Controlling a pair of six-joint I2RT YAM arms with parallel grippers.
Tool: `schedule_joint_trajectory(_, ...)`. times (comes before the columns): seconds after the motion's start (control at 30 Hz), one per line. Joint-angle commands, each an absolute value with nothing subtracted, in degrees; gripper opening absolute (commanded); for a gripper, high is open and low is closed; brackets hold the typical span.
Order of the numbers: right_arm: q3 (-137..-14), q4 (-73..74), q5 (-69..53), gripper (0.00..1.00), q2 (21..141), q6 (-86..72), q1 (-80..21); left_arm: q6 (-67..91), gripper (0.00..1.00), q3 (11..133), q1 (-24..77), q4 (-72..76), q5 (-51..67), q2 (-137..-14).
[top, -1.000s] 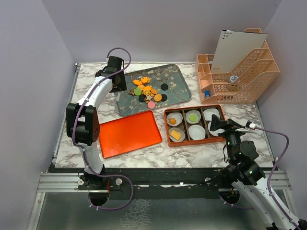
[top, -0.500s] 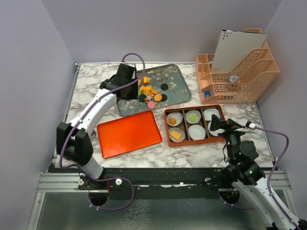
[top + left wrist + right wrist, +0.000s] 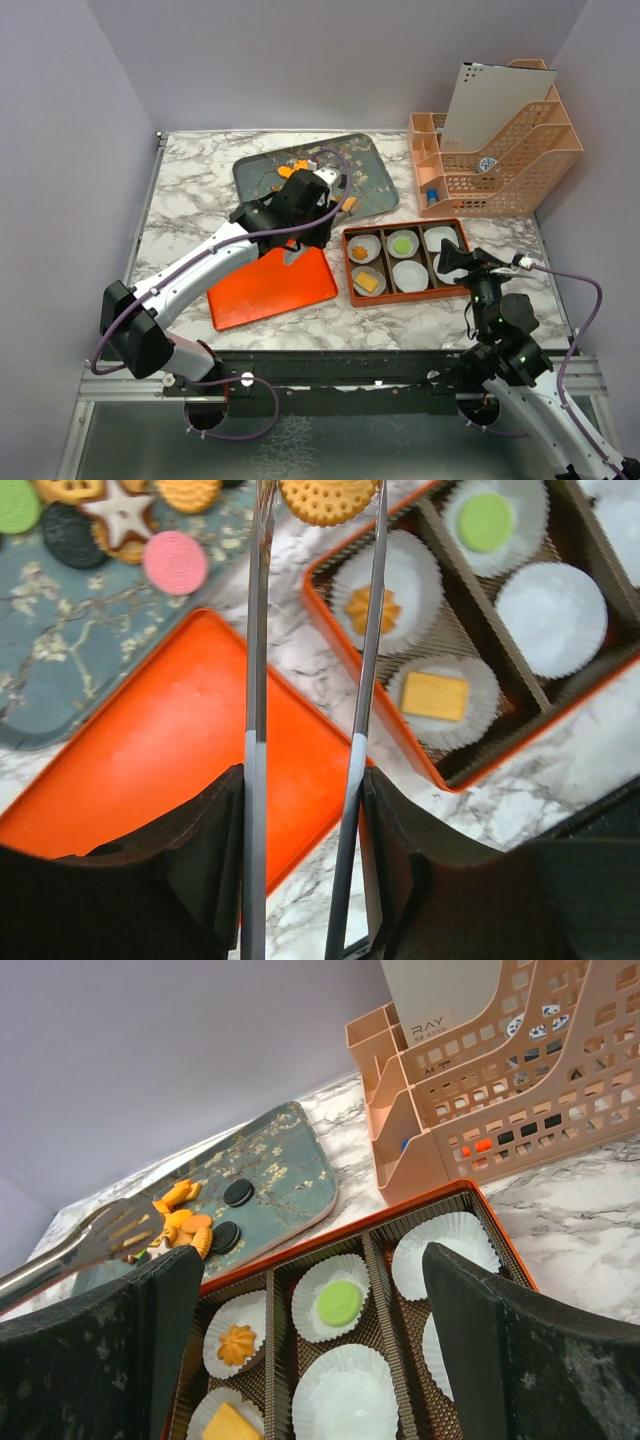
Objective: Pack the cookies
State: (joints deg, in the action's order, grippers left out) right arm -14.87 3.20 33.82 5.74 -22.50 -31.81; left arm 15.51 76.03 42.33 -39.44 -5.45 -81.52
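The left gripper is closed partway on a pair of tongs, and the tongs pinch one round orange cookie at their tip. The blades run straight out from the gripper, so their long axis points to the far right, past the box's far-left corner.

The cookie hangs over the strip of marble between the tray and the box's far-left corner. The box lies just to the right of and nearer than the cookie, very close to it. Its far-left cup holds a small orange flower shape, the far-middle cup a green round and the near-left cup a yellow square. The near-middle cup and the far-right cup look empty. A short move right and near would likely put the cookie above one of them.

The right gripper stands wide open with nothing in it, hovering at the box's near-right corner. It is the nearer gripper to the box, but the left one carries the load.

The held cookie is flat, golden and dotted with small holes, with a scalloped edge. The other cookies lie loose on the tray: pink, green, black, a star and more orange ones.
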Motion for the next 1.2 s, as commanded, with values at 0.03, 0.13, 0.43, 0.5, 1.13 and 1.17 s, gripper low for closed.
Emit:
schedule_joint_trajectory(0.03,-14.6,3.5,34.7,1.0,6.4,-22.6,-31.7,14.6,0.21,74.9,49.5,-36.1,-5.5,-79.4)
schedule_joint_trajectory(0.13,-14.6,3.5,34.6,1.0,6.3,-22.7,-31.7,13.9,0.21,74.9,53.1,-35.2,-6.3,-79.9)
schedule_joint_trajectory(0.43,-14.5,3.5,34.4,1.0,5.6,-22.6,-31.7,12.1,0.21,76.4,61.4,-34.0,-7.9,-84.1)
schedule_joint_trajectory(0.5,-14.4,3.6,34.5,1.0,5.4,-22.6,-31.6,11.7,0.21,76.8,62.8,-33.9,-7.9,-85.2)
schedule_joint_trajectory(1.13,-14.4,3.6,34.6,1.0,5.4,-22.6,-31.7,8.6,0.23,80.0,68.6,-33.1,-9.5,-94.2)
schedule_joint_trajectory(1.17,-14.4,3.5,34.6,1.0,5.3,-22.6,-31.7,8.5,0.23,80.2,68.7,-33.0,-9.6,-94.6)
